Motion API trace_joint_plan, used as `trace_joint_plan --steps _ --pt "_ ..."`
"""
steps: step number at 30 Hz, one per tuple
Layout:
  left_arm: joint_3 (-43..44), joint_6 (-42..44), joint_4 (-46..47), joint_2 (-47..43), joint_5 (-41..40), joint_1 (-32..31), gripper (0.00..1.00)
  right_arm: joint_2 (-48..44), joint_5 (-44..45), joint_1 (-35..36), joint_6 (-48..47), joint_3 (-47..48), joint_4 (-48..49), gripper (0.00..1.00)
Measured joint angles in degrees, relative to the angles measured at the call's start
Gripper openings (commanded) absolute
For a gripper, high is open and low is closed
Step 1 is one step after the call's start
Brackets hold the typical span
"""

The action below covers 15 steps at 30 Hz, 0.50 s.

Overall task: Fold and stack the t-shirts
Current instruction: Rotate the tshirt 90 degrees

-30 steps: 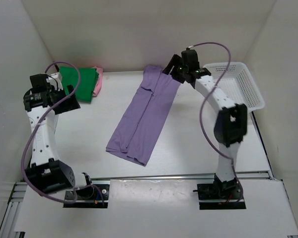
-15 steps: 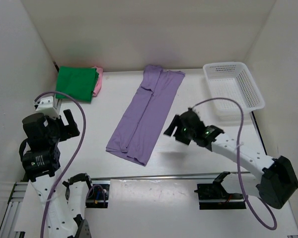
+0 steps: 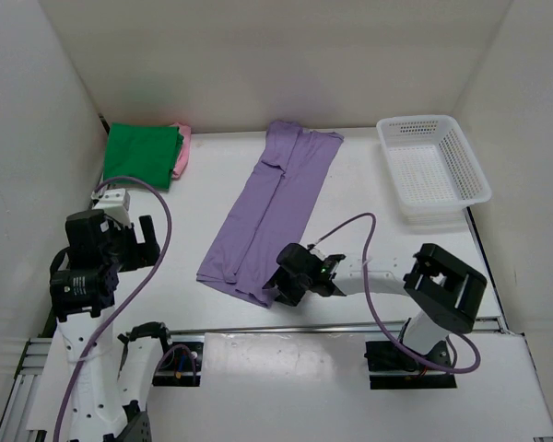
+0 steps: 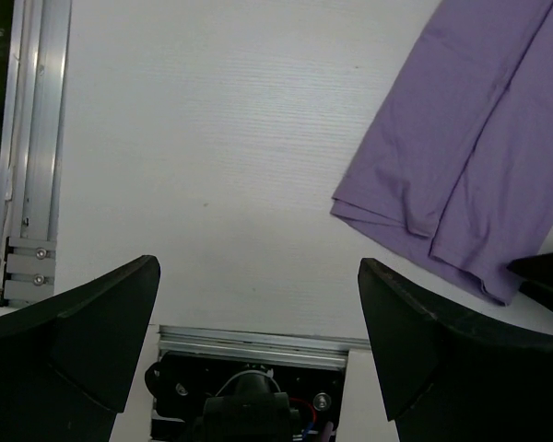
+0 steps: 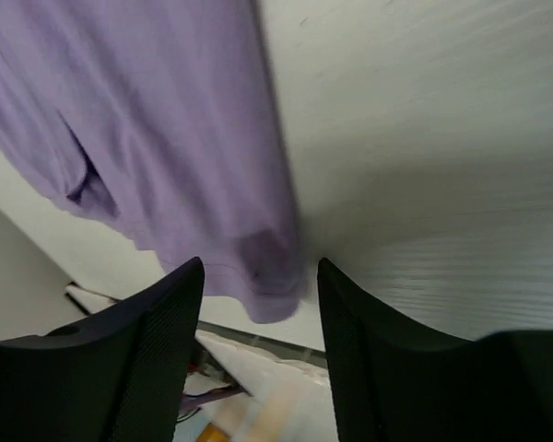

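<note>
The light purple t-shirt [image 3: 275, 210] lies folded into a long strip across the middle of the table; it also shows in the left wrist view [image 4: 470, 166] and the right wrist view [image 5: 166, 129]. The green t-shirt [image 3: 143, 155] lies folded at the back left on top of the pink t-shirt [image 3: 181, 153], of which only an edge shows. The tan shirt is out of view. My right gripper [image 3: 278, 284] is open, low at the purple shirt's near right corner [image 5: 272, 276], which lies between its fingers. My left gripper [image 3: 138, 241] is open and empty, above bare table left of the shirt.
A white mesh basket [image 3: 433, 170] stands at the back right. White walls enclose the table on left, back and right. An aluminium rail [image 3: 286, 327] runs along the near edge, with the arm bases on its near side.
My right arm swung from the shirt's far end down to its near right corner. My left arm pulled back from the green shirt and moved toward the near left.
</note>
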Motion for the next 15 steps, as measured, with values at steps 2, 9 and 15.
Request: trace_joint_plan --steps 2,9,15 --pt "-0.37 0.0 -0.52 -0.55 -0.02 -1.44 1.0 2.4 -0.83 0.76 3.17 1.11 1.99 0.5" --pt "-0.37 0.0 -1.53 0.0 -0.17 -4.94 1.0 6.54 -2.16 1.29 7.37 2.51 4.46 0.0" --pt "-0.35 -0.02 -2.82 5.88 4.13 -6.36 0.97 -8.2 -0.26 1.64 8.31 -9.94 0.9 0.0"
